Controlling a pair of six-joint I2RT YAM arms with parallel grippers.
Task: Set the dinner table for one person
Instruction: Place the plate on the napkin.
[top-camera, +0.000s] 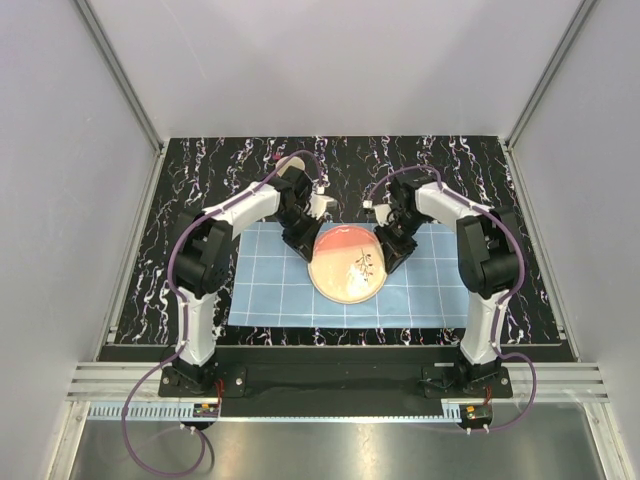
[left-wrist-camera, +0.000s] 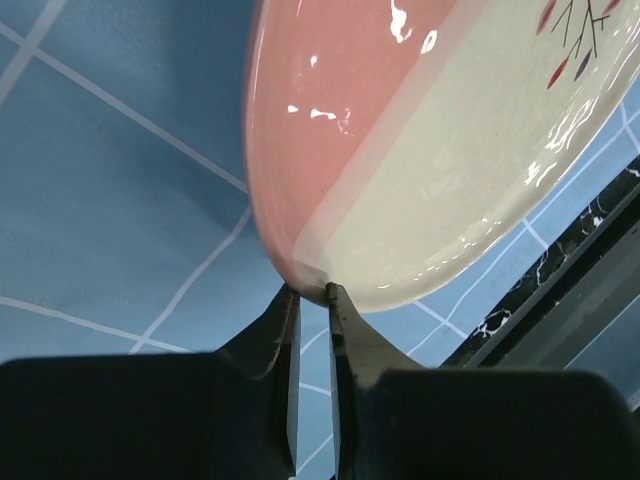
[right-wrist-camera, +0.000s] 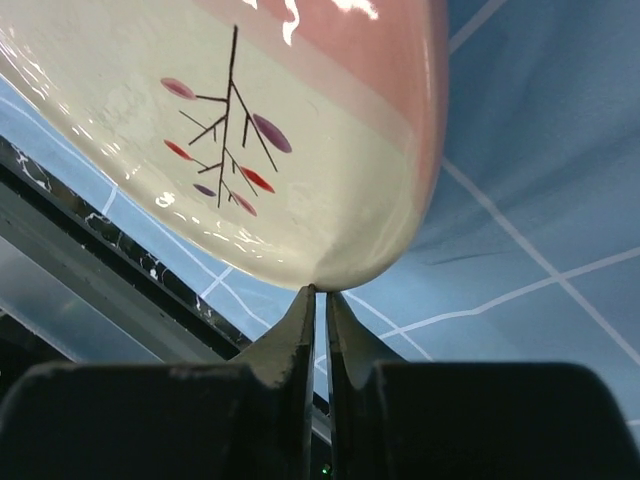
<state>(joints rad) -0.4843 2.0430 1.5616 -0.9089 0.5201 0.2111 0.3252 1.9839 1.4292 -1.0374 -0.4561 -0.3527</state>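
A round plate (top-camera: 348, 262), pink on one half and cream with a dark twig drawing on the other, is over the light-blue checked mat (top-camera: 270, 290) on the black marbled dinner table (top-camera: 450, 165). My left gripper (top-camera: 305, 248) is shut on the plate's left rim; in the left wrist view the fingertips (left-wrist-camera: 334, 292) pinch the edge of the plate (left-wrist-camera: 420, 150). My right gripper (top-camera: 392, 255) is shut on the right rim; in the right wrist view its gripper (right-wrist-camera: 321, 292) nips the plate's edge (right-wrist-camera: 300, 200). A shadow lies on the mat (right-wrist-camera: 540, 200) under the plate.
A tan round object (top-camera: 296, 168) with a small pink piece stands at the back of the table, partly hidden by the left arm. The table's metal front rail (top-camera: 320, 350) runs along the near edge.
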